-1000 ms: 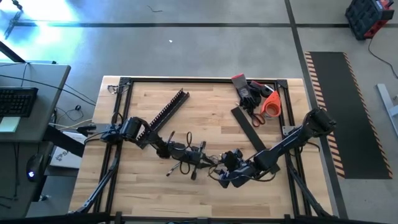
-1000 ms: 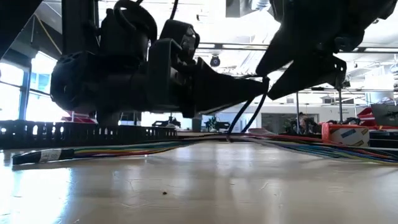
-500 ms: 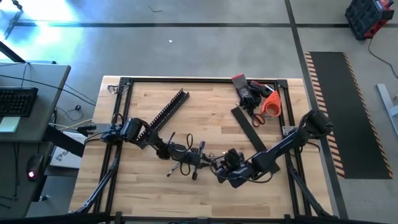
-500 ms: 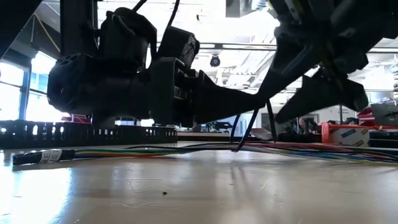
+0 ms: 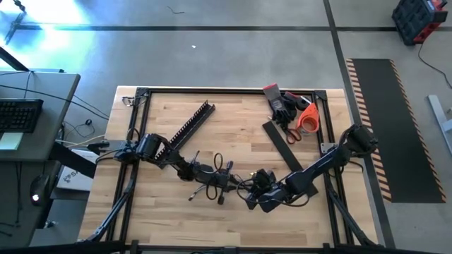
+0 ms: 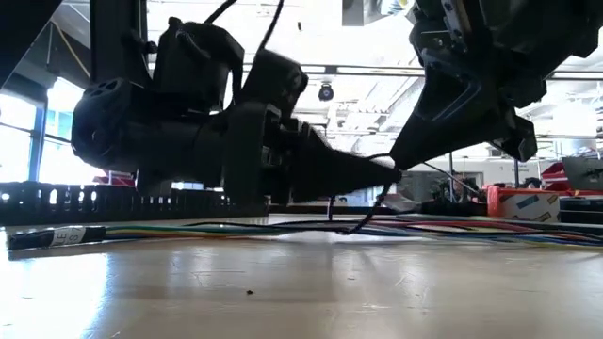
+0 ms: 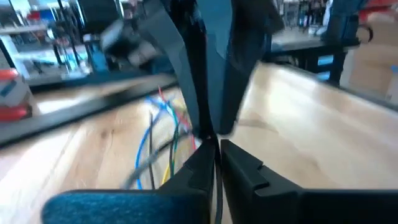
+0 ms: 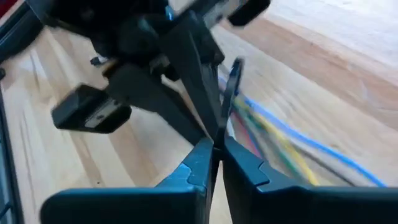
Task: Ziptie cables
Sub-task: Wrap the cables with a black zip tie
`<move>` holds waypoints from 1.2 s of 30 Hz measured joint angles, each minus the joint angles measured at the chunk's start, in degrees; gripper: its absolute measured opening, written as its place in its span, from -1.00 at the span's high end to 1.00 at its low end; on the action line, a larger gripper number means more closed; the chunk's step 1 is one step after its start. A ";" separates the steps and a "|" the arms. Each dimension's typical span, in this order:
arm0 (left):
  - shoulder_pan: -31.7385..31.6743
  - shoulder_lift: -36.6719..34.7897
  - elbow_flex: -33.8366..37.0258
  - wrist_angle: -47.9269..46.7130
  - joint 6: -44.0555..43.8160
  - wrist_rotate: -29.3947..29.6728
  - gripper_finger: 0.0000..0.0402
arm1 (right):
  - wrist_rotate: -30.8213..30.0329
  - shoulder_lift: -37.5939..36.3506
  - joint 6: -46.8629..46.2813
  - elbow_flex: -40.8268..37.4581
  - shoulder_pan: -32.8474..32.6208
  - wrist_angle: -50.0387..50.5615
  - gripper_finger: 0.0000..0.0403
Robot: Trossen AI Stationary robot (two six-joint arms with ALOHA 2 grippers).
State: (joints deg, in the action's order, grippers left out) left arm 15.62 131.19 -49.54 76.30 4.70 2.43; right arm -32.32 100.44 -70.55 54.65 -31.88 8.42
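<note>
From above, both arms have their tips brought together near the middle of the wooden table (image 5: 233, 113). The left gripper (image 5: 224, 178) reaches in from the left, the right gripper (image 5: 248, 189) from the right, and between them lies a dark tangle where the cables (image 5: 212, 185) cross the boards. Far off to the right sit the orange-handled scissors (image 5: 305, 118), a flat black strip (image 5: 280, 141) and, farther left, the slotted cable duct (image 5: 189, 123), all well apart from the work.

At table height the cables (image 6: 217, 227) run flat along the surface as a coloured ribbon from left to right. The left gripper (image 6: 382, 173) and right gripper (image 6: 403, 162) meet tip to tip just above them, and a thin black loop, which I take for the ziptie (image 6: 363, 215), hangs from that meeting point down around the bundle.

Past the left arm's own fingers, the left gripper (image 7: 216, 144) is pinched together on a thin dark strand, with the other arm's fingers right against it and blue, yellow and red wires (image 7: 163, 124) beyond.

From the right arm, the right gripper (image 8: 216, 148) is likewise closed, seemingly on the tie's tail (image 8: 231, 87), with the coloured cables (image 8: 286, 146) fanning away.

My guess: the tie is looped round but hanging slack, so cinching it tight remains, and trimming perhaps.
</note>
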 joint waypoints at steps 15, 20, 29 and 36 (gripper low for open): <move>2.50 -13.58 0.02 -18.00 6.00 -0.51 0.33 | -2.06 -0.04 -1.36 2.91 0.07 9.32 0.98; 3.43 -16.86 0.02 -21.00 12.43 3.53 0.32 | -1.78 -0.04 4.81 6.92 0.06 12.60 0.99; 0.93 -15.95 0.09 -25.76 12.99 3.11 0.32 | 0.05 0.10 13.91 6.42 -0.09 10.41 0.99; -0.21 -15.90 0.09 -27.48 11.87 1.85 0.32 | 2.39 2.49 21.36 6.36 -0.24 8.92 0.99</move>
State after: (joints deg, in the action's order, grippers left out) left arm 15.41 115.28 -49.45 48.82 16.57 4.28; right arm -29.93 102.93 -49.19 61.01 -32.12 17.34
